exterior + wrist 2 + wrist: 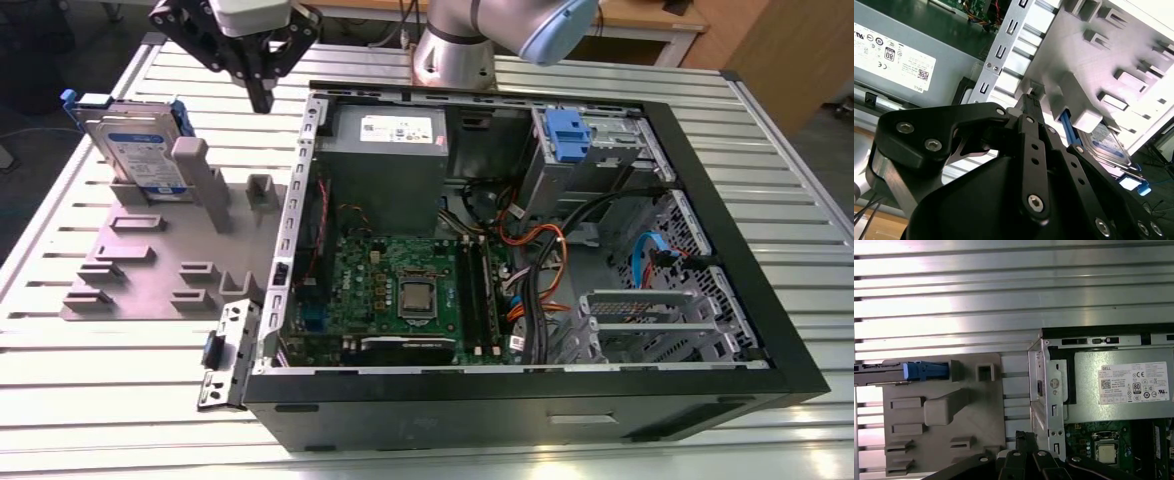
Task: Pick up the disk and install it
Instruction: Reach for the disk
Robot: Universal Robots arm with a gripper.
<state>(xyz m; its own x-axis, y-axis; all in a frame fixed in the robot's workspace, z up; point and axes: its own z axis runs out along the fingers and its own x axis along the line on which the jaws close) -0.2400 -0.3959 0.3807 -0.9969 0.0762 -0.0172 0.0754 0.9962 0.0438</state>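
Nearest, the black metal computer case (pixel 534 410) lies open on its side on the slatted aluminium tabletop (pixel 80 380). Its green motherboard (pixel 400 280) is exposed, and orange and black cables (pixel 527 240) loop toward the grey metal drive bay (pixel 621 140) in the far corner. Beside the case, on the exterior view's left, sits the grey plastic fixture (pixel 147 260). At its far end the silver metal disk with a white-and-blue label and blue plastic carrier frame (pixel 134 150) stands on edge in a slot, close against a grey post (pixel 191 165).

Farther back, the black linkage-fingered end effector (pixel 260 95) hangs above the gap between fixture and case wall. Its fingers are pinched together on nothing, and it is beside the disk, not over it.

The risks, as I judge them: closed fingers brought down on the disk would strike its top edge and tip it (it seems merely slotted in). A finger could also catch on the post or the case wall. At the bay, the loose cables could snag the carrier frame.
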